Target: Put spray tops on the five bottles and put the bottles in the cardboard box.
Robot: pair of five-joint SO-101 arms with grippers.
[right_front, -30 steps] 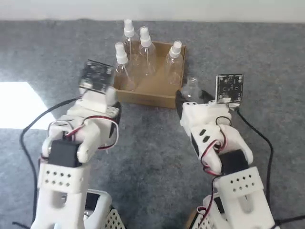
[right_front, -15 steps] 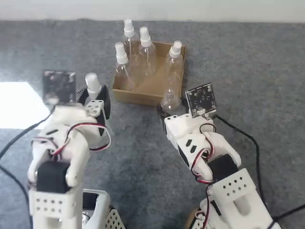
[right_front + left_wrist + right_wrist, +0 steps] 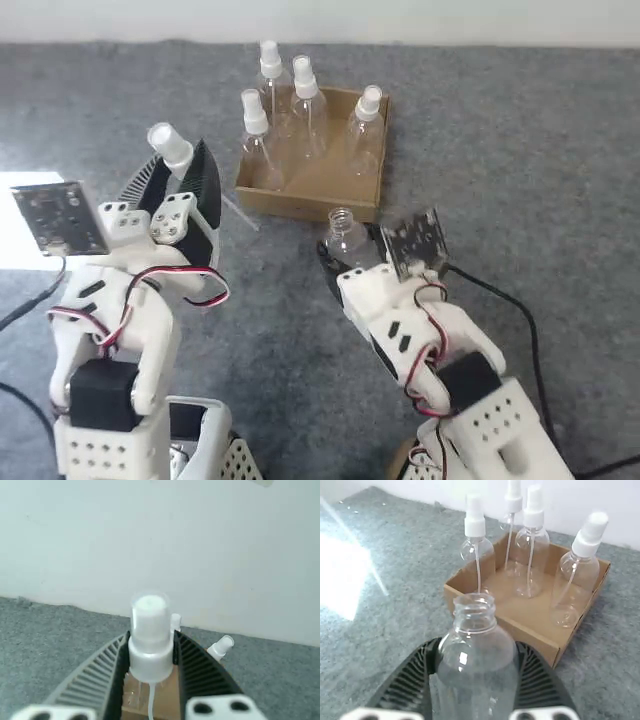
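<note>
No legible text, label or number for you to read: cardboard box [image 3: 300, 205], bottle [image 3: 475, 665], spray top [image 3: 149, 630] all blank.

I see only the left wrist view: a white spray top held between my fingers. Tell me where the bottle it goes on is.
Observer: The clear plastic bottle with no top stands upright between the right arm's fingers, just in front of the brown cardboard box.
Operator: Count the bottles inside that box.
Observer: Four clear bottles with white spray tops stand in it.
Operator: Say how my top sits relative to the open neck.
Observer: In the high view the white spray top, held by the left arm's fingers, is well off to the left arm's side of the neck, not over it.
</note>
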